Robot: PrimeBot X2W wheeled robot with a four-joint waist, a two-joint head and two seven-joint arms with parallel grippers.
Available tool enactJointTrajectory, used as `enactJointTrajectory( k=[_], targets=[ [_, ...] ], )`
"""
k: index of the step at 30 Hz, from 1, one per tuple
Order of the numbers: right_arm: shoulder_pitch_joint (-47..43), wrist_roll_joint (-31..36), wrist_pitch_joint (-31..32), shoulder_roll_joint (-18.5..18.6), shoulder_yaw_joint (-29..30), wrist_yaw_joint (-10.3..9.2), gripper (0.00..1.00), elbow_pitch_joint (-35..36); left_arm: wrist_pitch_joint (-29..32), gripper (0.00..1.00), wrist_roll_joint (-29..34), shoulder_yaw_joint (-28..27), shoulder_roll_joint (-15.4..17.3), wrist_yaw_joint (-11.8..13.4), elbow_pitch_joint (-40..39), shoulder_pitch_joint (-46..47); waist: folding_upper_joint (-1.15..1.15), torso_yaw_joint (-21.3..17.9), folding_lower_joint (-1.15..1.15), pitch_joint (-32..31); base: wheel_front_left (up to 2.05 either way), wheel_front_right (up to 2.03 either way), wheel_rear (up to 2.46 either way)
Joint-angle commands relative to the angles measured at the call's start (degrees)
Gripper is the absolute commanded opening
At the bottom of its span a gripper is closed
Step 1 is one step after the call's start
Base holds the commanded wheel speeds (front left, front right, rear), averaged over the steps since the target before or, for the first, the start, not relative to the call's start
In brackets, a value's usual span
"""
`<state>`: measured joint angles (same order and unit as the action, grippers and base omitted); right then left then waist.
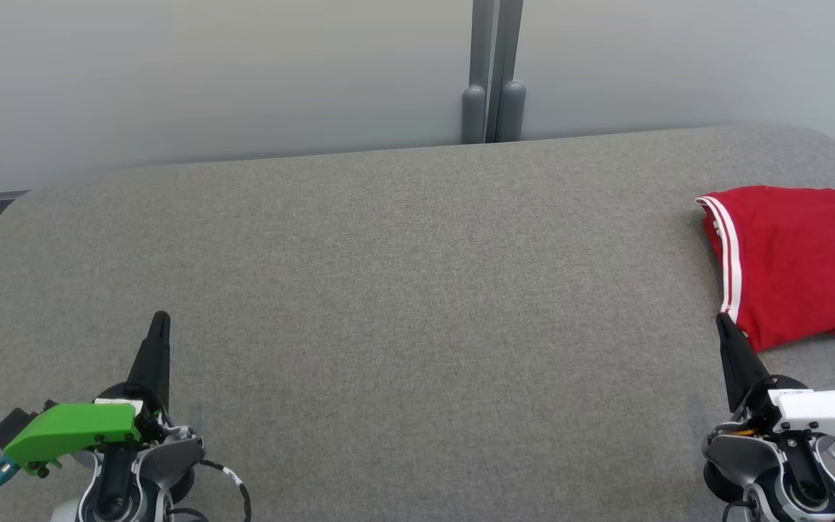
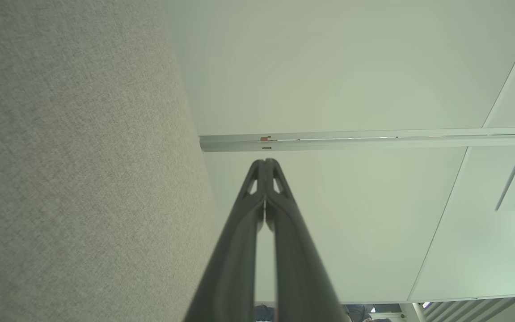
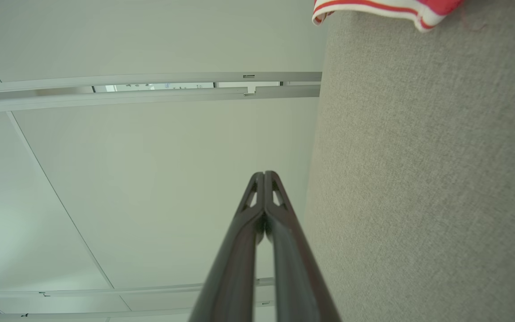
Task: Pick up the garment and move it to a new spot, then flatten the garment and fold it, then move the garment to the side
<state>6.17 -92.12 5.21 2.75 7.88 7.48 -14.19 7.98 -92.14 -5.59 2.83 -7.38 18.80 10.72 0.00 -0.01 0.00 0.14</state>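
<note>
Left gripper (image 1: 160,320) sat at the lower left of the head view, above the grey fabric table (image 1: 417,304), with a green cover (image 1: 69,431) on its wrist. Its fingers were pressed together tip to tip, gripping nothing. The left wrist view agreed, the tips meeting against a pale wall panel (image 2: 351,67). A grey post (image 1: 493,72) stood behind the table's far edge.

Right gripper (image 1: 722,322) was at the lower right, fingers likewise together and gripping nothing. Its tip was just beside the near edge of the red garment (image 1: 802,261); could not tell whether it touched. The garment lay on the table's right end, white stripes (image 1: 729,254) along its left edge, and ran past the picture's right border.
</note>
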Motion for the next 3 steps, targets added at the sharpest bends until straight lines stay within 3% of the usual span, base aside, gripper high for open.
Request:
enactJointTrajectory(
  k=[1, 3],
  targets=[
    [0.34, -0.26, 0.16, 0.24, 0.06, 0.02, 0.0, 0.22, -0.04, 0.0, 0.08, -0.18, 0.02, -0.28, -0.03, 0.67, 0.0, 0.0, 0.0, 0.0, 0.0, 0.0, 0.0],
    [0.34, -0.26, 0.16, 0.24, 0.06, 0.02, 0.0, 0.22, -0.04, 0.0, 0.08, -0.18, 0.02, -0.28, -0.03, 0.67, 0.0, 0.0, 0.0, 0.0, 0.0, 0.0, 0.0]
  ],
)
